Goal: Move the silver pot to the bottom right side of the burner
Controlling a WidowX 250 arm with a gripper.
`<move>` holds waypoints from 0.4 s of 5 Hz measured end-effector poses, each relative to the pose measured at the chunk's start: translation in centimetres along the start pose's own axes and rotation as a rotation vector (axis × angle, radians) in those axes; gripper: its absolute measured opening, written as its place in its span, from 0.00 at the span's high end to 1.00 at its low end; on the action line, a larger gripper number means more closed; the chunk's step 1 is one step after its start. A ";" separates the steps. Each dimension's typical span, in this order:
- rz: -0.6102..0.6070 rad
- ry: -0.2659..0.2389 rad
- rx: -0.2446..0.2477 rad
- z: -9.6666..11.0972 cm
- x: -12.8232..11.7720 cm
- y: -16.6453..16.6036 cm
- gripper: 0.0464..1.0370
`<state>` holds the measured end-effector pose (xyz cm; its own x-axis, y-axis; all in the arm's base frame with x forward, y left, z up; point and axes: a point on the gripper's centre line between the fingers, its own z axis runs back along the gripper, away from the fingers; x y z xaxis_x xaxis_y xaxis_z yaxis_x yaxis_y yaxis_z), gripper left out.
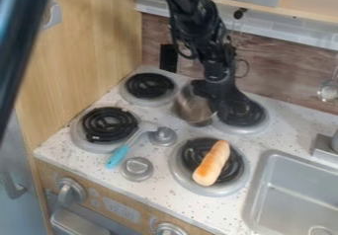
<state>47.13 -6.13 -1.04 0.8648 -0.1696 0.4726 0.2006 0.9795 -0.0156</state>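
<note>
Between coiled burners [149,85], metal pot [192,109]

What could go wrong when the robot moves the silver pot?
The silver pot might bump the bread lying across the front right burner and knock it off. If it's set down partly on that bread, it could tip. Swung too far left, it might catch the blue-handled utensil lying between the burners.
</note>
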 end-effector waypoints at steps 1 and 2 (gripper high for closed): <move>-0.065 -0.021 -0.036 -1.3 2.6 -2.5 0.98; -0.100 -0.030 -0.032 -2.0 4.3 -3.1 0.98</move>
<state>51.17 -10.16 -0.74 0.8257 -0.2630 0.4991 0.3007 0.9537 0.0051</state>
